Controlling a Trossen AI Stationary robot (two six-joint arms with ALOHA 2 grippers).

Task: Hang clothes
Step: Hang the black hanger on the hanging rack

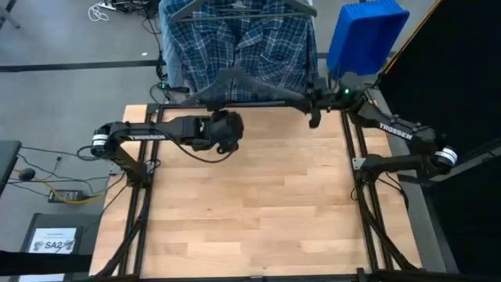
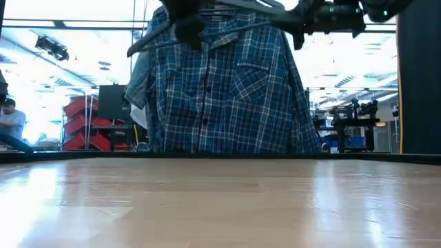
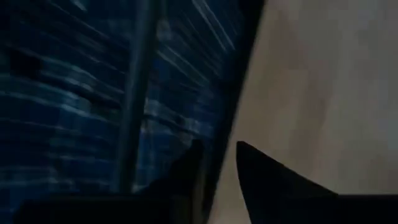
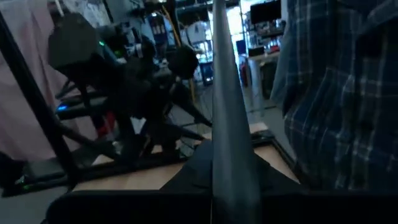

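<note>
The plaid shirt (image 1: 239,47) hangs past the desk's (image 1: 250,211) far edge. A hanger (image 1: 235,88) spans between both tools: the right tool (image 1: 315,100) is closed around one end, the left tool (image 1: 227,131) is open near the other.

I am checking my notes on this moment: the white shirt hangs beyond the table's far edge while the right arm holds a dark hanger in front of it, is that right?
Not quite: the shirt is dark blue plaid, as the low view shows. It hangs beyond the table, behind the dark hanger.
</note>
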